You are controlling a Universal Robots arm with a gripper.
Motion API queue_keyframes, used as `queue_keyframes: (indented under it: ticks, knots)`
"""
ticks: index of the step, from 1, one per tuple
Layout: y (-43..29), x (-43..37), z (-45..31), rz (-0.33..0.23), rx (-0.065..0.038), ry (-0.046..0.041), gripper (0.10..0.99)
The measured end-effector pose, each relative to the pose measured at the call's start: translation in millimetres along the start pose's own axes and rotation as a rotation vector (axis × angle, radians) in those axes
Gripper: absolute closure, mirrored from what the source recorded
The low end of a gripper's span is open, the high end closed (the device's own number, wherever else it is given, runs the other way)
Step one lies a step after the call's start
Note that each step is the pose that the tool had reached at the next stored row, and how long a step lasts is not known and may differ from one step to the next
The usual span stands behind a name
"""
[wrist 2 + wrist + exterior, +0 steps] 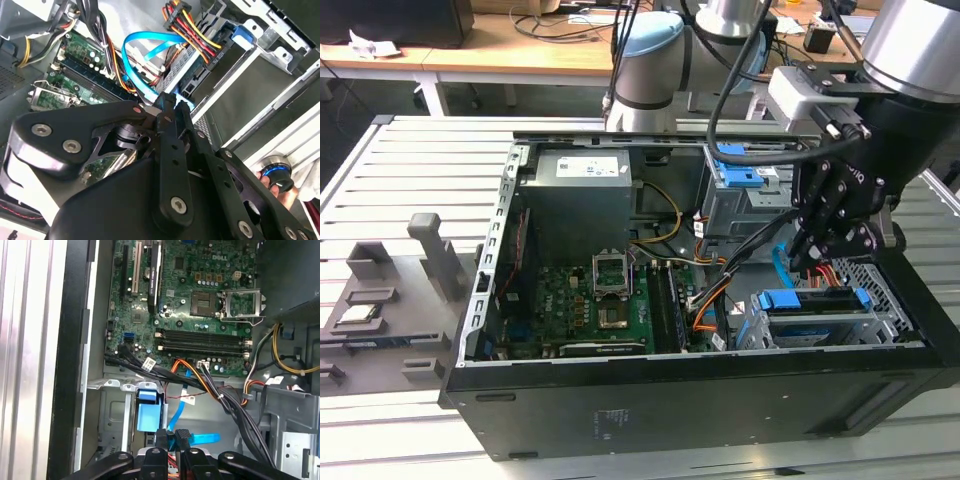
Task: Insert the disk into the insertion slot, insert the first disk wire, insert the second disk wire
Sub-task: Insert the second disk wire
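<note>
Black gripper of mine pinched shut on the blue cable beside the disk, which I judged needed squaring to its socket.

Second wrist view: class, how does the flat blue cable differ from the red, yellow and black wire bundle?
The blue cable is one flat ribbon, looped; the wire bundle is several thin strands, nearly straight. The blue cable's end sits in the gripper's shut jaws; the wire bundle ends in a black plug at the disk. Both lie inside the case.
</note>
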State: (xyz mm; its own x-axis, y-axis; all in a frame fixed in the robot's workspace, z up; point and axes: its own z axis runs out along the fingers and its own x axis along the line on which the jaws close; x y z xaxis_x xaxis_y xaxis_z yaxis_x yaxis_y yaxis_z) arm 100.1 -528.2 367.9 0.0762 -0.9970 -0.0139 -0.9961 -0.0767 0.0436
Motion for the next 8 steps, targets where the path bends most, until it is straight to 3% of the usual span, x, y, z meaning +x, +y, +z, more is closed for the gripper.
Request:
queue_keyframes:
  ticks: [6,8]
  knots:
    - [1.0,1.7,2.3,-0.020,0.000,0.0011,0.871]
    - [1.0,1.7,2.3,-0.020,0.000,0.0010,0.925]
